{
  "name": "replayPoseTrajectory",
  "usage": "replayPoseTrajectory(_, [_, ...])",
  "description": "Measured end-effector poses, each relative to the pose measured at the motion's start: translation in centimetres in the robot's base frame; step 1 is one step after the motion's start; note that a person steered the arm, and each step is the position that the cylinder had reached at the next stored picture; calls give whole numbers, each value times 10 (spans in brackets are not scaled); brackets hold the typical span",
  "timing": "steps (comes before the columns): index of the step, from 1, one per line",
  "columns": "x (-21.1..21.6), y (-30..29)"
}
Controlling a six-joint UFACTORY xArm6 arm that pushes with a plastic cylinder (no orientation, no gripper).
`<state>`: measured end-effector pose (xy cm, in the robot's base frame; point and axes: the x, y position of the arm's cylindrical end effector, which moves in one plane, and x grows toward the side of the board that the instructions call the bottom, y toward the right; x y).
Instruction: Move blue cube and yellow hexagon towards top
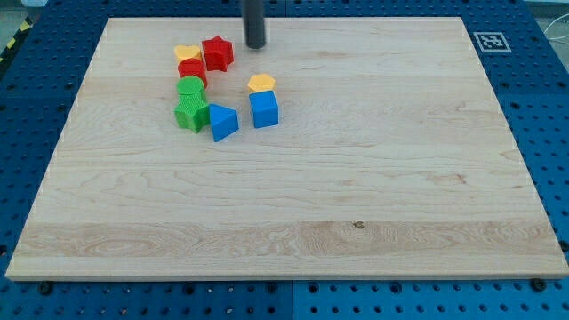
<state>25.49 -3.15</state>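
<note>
The blue cube [264, 109] sits on the wooden board left of centre, in the upper part of the view. The yellow hexagon [261, 84] lies just above it, touching or nearly touching it. My tip [256, 44] is near the view's top edge, straight above the yellow hexagon and apart from it, just right of a red star [217, 52].
A yellow block [187, 54] and a red block [192, 70] lie left of the red star. Below them are a green round block [189, 87], a green star-like block [191, 113] and a blue wedge-shaped block [222, 121]. The board's top edge [284, 18] is close above my tip.
</note>
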Motion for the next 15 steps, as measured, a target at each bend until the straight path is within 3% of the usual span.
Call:
replayPoseTrajectory(4, [127,117])
replayPoseTrajectory(5, [164,108])
replayPoseTrajectory(7, [197,34])
replayPoseTrajectory(8, [198,-8])
replayPoseTrajectory(11, [152,-26])
replayPoseTrajectory(15, [129,12])
